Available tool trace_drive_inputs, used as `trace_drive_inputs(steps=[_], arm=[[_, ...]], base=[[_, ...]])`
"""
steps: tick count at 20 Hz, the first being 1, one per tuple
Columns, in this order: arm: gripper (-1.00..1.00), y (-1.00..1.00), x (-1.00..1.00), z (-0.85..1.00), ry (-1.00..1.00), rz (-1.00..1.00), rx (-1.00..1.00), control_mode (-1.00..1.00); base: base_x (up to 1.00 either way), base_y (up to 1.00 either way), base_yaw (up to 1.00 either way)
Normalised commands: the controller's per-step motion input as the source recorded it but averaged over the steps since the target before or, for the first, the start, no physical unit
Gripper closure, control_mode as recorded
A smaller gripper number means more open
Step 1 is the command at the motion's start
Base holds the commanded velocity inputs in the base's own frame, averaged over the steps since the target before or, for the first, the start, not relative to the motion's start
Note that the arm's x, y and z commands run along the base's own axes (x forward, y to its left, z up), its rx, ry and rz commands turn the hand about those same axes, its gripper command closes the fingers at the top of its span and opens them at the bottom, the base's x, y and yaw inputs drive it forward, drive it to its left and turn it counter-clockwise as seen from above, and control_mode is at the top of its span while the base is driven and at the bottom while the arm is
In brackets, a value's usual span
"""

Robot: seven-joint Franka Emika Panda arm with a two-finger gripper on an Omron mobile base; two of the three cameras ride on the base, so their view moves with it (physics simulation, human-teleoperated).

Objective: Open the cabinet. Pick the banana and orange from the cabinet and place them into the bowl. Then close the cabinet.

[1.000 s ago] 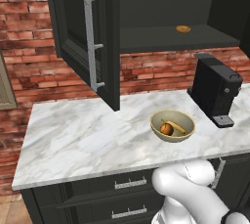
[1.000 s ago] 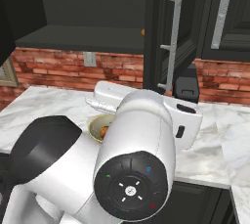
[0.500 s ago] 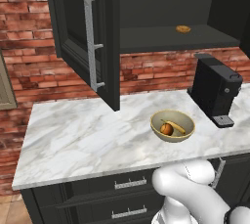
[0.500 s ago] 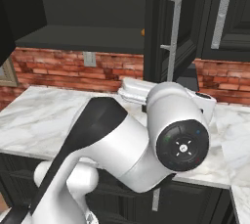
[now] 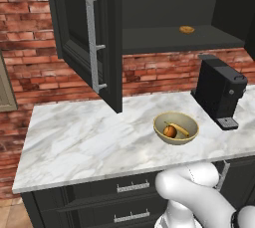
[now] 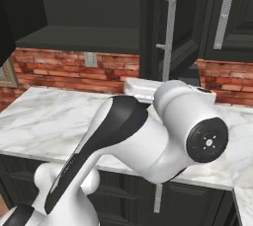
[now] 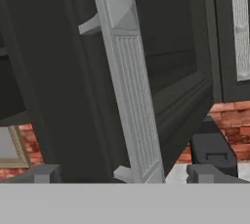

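I see the banana (image 5: 180,129) and orange (image 5: 170,131) in the bowl (image 5: 175,138); only closing the cabinet (image 5: 107,48) remains, my gripper (image 7: 122,174) gaping wide at its door handle (image 7: 131,96).

open cabinet (image 5: 164,38) doors jutting over counter (image 5: 84,137); coffee machine (image 5: 219,90) beside bowl (image 5: 176,128)

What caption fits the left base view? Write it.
Open cabinet, banana and orange in the bowl.
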Motion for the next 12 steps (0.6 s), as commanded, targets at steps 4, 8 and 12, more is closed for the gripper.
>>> trace_drive_inputs(steps=[4,8,12], arm=[[-1.00,0.01,1.00,-0.30,0.00,0.06,0.02,-1.00],[-1.00,0.36,1.00,-0.38,-0.04,0.00,0.00,-1.00],[-1.00,0.71,1.00,-0.39,-0.09,-0.13,0.00,-1.00]], base=[[0.00,0.00,0.00],[0.00,0.00,0.00],[0.00,0.00,0.00]])
